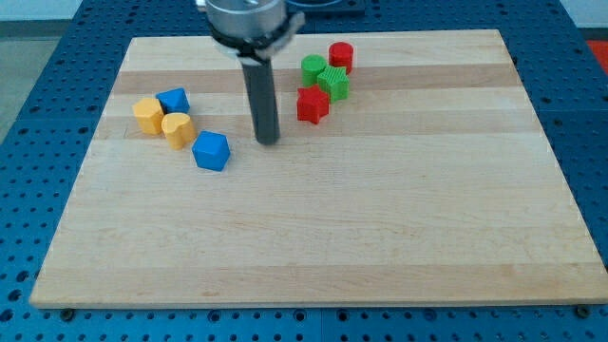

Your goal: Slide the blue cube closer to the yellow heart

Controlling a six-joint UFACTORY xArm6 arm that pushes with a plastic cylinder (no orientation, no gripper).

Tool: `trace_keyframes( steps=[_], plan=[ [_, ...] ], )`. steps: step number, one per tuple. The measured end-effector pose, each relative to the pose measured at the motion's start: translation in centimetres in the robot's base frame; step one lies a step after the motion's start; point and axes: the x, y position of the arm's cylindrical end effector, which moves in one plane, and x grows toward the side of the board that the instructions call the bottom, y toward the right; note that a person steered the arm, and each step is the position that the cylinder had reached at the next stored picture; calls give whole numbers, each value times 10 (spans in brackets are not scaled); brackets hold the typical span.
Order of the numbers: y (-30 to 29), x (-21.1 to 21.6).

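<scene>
Blue cube [211, 150] just below-right of yellow heart [178, 128]; my tip [268, 141], plain rod end effector, right of cube, touching nothing.

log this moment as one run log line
tip: right of blue cube, apart | cube: touching yellow heart at its lower right | status: cube already beside heart

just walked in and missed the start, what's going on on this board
A robot arm with a straight dark rod is pushing small blocks around a wooden board. My tip sits to the right of the blue cube, apart from it. The cube lies just below and right of the yellow heart, nearly touching it. Another yellow block and a second blue block sit beside the heart. Red and green blocks cluster near the view's top.
</scene>
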Motion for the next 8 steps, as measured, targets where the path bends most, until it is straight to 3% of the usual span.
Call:
trace_keyframes(
  steps=[1, 2, 4, 8],
  plan=[
    [2, 80],
    [-27, 114],
    [-57, 20],
    [-99, -25]
  ],
)
